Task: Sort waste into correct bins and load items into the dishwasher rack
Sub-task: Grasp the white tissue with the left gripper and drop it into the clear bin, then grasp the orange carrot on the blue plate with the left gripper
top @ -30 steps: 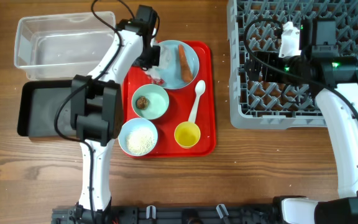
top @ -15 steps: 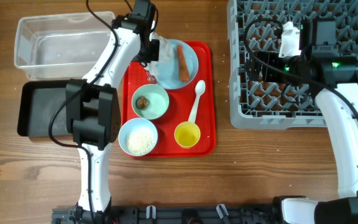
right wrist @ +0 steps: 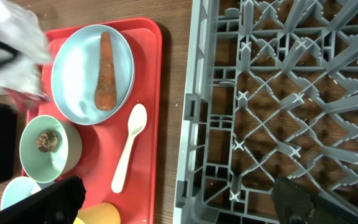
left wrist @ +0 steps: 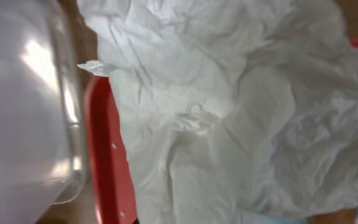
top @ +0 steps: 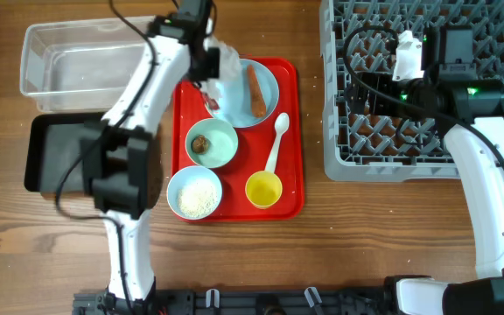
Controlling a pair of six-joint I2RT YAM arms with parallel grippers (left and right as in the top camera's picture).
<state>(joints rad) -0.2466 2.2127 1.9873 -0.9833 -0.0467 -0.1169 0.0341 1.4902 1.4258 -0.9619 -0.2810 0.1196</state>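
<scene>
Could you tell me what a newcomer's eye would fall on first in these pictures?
Probably the red tray in the middle of the table, crowded with dishes and a carrot. Next, the white napkin held by the left gripper at the tray's far left corner, and the big grey rack on the right.

Crumpled white napkin [left wrist: 229,112], seemingly raised, overlaps blue plate [top: 272,87].

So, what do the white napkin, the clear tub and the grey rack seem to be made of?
The white napkin looks like thin matte paper: it holds fine creases. The clear tub seems to be glossy transparent plastic: its see-through wall catches bright glints. The grey rack is probably moulded matte plastic, judging by its uniform lattice.
</scene>
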